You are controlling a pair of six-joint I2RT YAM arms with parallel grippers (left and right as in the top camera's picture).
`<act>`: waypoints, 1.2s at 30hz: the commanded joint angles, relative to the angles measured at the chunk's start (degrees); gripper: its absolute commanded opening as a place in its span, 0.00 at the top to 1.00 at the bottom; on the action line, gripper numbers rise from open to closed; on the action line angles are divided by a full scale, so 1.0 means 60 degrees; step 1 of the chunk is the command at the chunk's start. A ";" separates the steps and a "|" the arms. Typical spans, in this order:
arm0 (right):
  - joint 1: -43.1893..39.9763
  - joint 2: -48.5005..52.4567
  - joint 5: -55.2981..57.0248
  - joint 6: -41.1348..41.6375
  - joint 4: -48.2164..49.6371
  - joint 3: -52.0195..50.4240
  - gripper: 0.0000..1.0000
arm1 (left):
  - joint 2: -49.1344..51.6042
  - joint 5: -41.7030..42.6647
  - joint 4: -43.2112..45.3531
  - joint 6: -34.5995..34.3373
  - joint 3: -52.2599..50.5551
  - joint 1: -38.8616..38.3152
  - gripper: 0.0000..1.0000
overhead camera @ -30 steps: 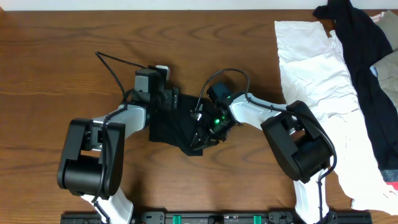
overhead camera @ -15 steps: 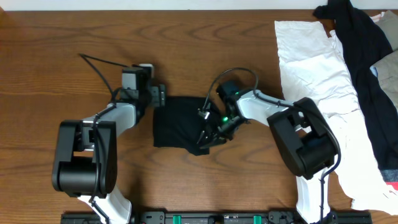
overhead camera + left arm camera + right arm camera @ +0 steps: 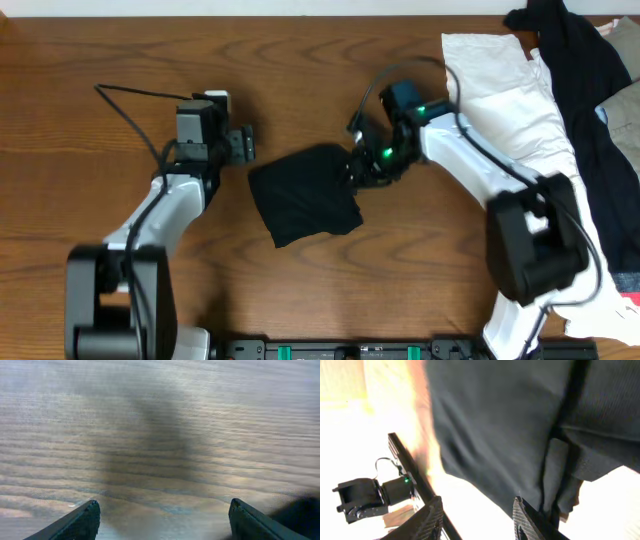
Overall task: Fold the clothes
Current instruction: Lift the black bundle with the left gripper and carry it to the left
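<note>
Wood-grain table [image 3: 90, 40] carries one black garment [image 3: 300, 198], a rumpled near-square bundle, lying below the tips of your right gripper [image 3: 362, 172] and apart from your left gripper [image 3: 243, 146]. Left jaws hang spread over wood; the right fingers [image 3: 431, 517] hang part-way apart above the cloth. You seem mid-fold: next, square the loose edges flat before any further crease.
</note>
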 commanded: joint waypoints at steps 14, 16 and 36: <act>-0.0204 -0.0681 0.2379 -0.0379 -0.0772 0.0120 0.56 | -0.0066 0.3381 -0.2222 0.4149 -0.0047 -0.0302 0.03; -0.0215 -0.0699 0.2386 -0.0386 -0.0823 0.0120 0.55 | 0.0317 0.3384 -0.2087 0.4146 -0.0047 -0.0299 0.03; -0.0251 -0.0703 0.2430 -0.0382 -0.0911 0.0120 0.56 | 0.1625 0.5486 -0.3381 0.4087 -0.0033 -0.0182 0.94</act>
